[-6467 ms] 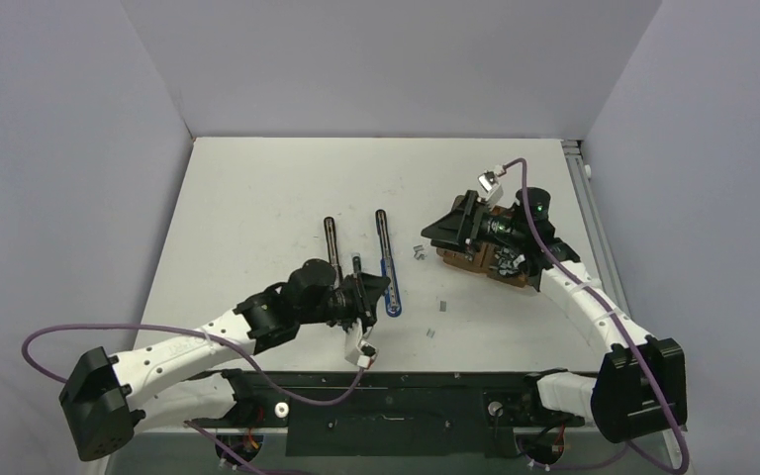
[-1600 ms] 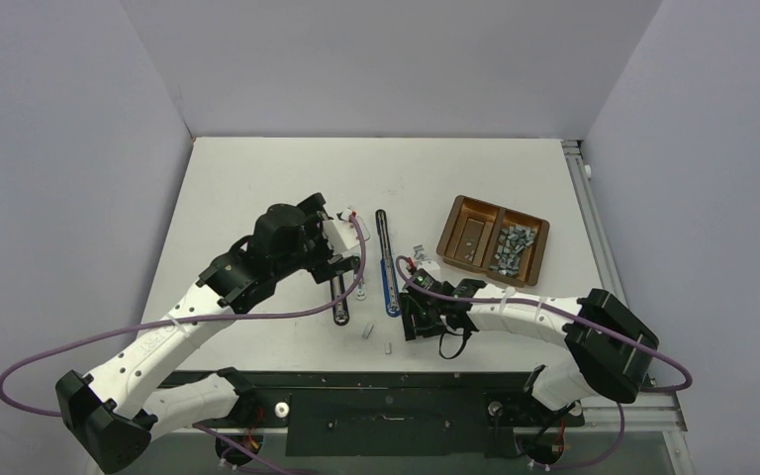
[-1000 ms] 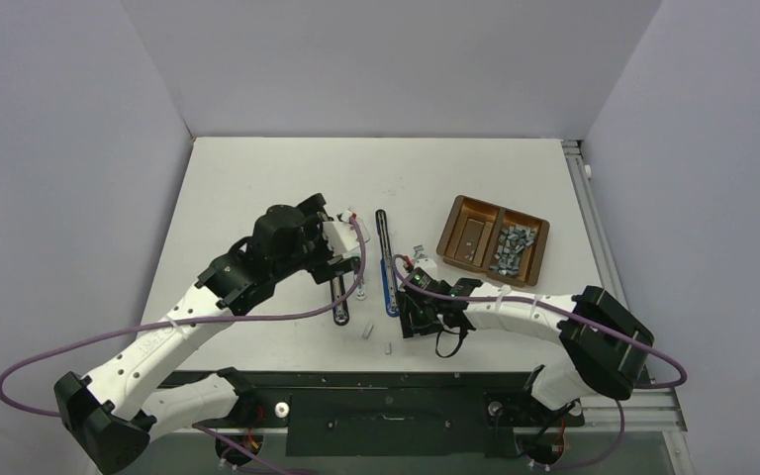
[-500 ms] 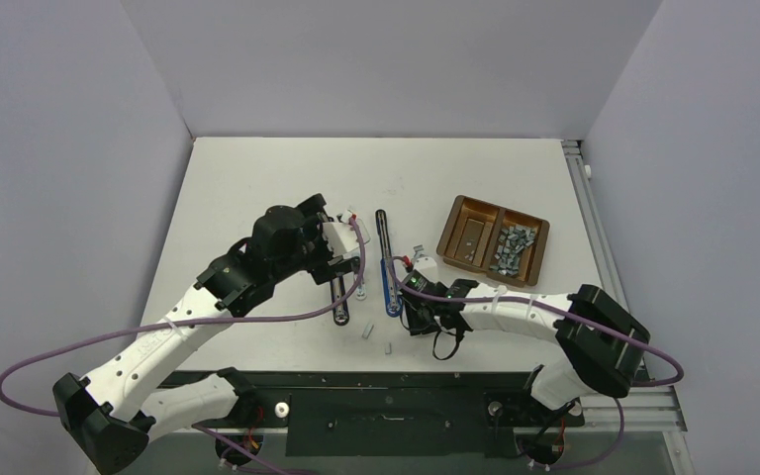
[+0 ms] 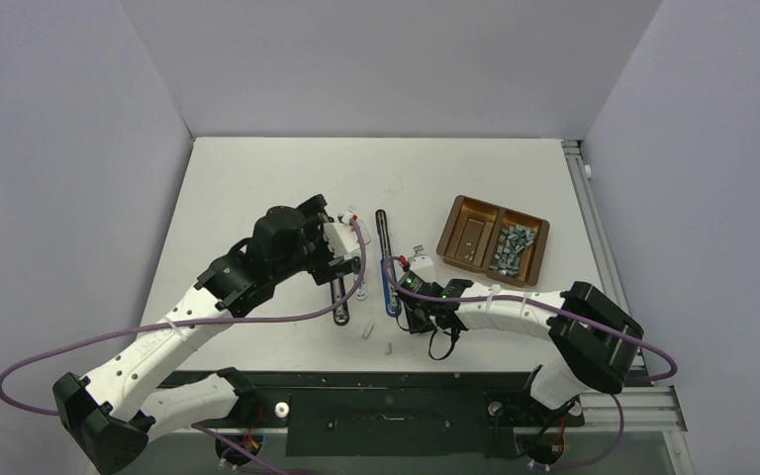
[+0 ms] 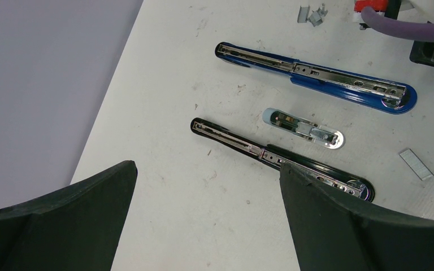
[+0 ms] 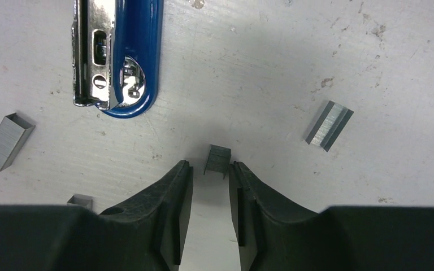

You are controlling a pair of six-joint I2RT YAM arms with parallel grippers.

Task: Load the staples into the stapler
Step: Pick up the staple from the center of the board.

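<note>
- The left arm rises from its base and bends at the elbow, so the wrist hangs above the table (image 5: 257,198) looking down. The left gripper (image 6: 206,169) is spread wide and holds nothing. It looks parked there to watch or steady the staplers.
- The black stapler (image 6: 243,144) lies hinged flat with its metal channel facing up, presumably so that strips can drop straight in.
- A small silver-grey metal piece (image 6: 304,128) lies between the two staplers. I cannot tell what it is.
- The blue stapler (image 6: 316,73) lies unfolded the same way, channel upward, roughly parallel to the black one.
- The right arm stretches low and leftward from its base, with the wrist tipped so the fingers point at the table just beside the blue stapler's rounded end.
- The right gripper (image 7: 209,169) is narrowed around one standing staple strip (image 7: 218,159). The strip seems to touch one finger, but a gap shows at the other, so it is not yet pinched.
- Other loose strips (image 7: 329,125) lie nearby on the table.
- The brown tray (image 5: 503,211) sits well apart on the right, with a heap of staples (image 5: 511,247) in its right compartment.
</note>
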